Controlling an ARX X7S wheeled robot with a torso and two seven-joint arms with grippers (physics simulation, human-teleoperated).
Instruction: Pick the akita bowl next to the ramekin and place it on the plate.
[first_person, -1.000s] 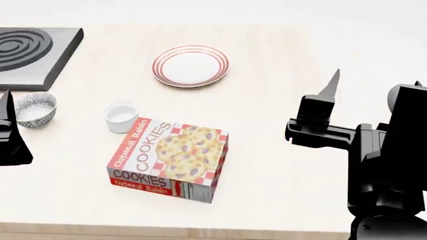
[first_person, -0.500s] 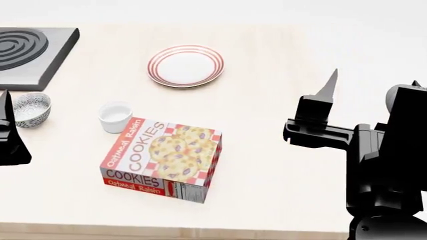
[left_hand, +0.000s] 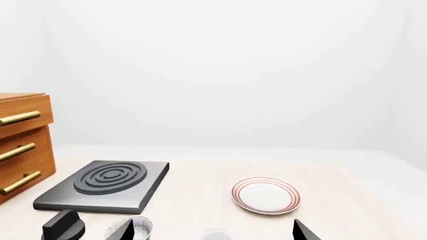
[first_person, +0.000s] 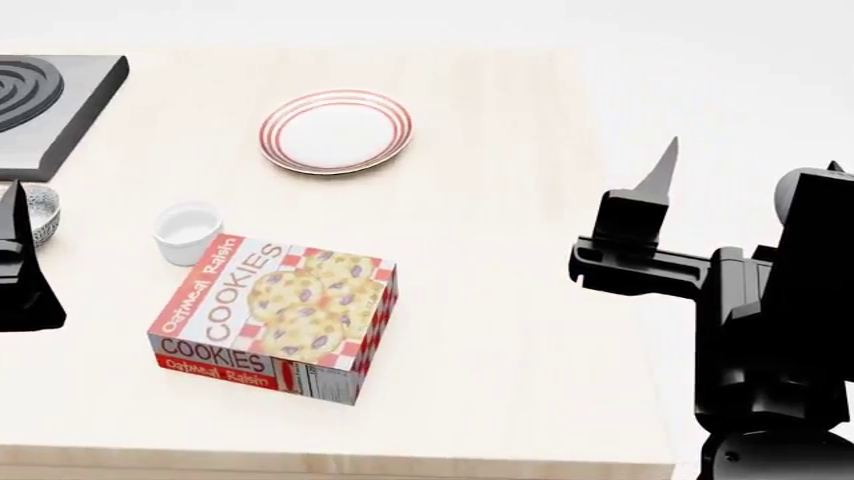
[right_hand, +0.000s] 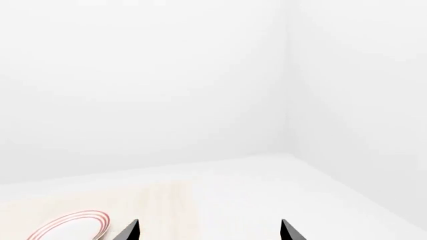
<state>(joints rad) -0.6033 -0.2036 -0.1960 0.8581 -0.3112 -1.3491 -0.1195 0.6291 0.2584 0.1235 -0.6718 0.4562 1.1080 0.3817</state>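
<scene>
Akita bowl (first_person: 40, 212), the grey-patterned one you are after, sits at the far left edge of your head view, roughly at nine o'clock from the table's centre, half hidden behind your left arm. The ramekin (first_person: 186, 232) stands just beside it toward three o'clock, apart from it. The plate (first_person: 335, 131) with its red rings lies toward one o'clock from the ramekin, well apart, with nothing on it. A cookies box (first_person: 274, 318) lies flat near the ramekin at about five o'clock from it, close to the table's (first_person: 507, 200) near edge. The stove burner (first_person: 47, 105) fills the corner at eleven o'clock from the bowl.

Your left gripper (left_hand: 212, 231) shows both finger tips spread wide, with nothing between them; in its wrist view the bowl (left_hand: 141, 227) peeks out beside one tip, and the plate (left_hand: 265, 195) and burner (left_hand: 107, 184) lie beyond, next to a wooden drawer unit (left_hand: 20, 142). Your right gripper (right_hand: 209, 230) is likewise spread and empty, held well off to the table's right side, with the plate's (right_hand: 70, 226) rim just in view.
</scene>
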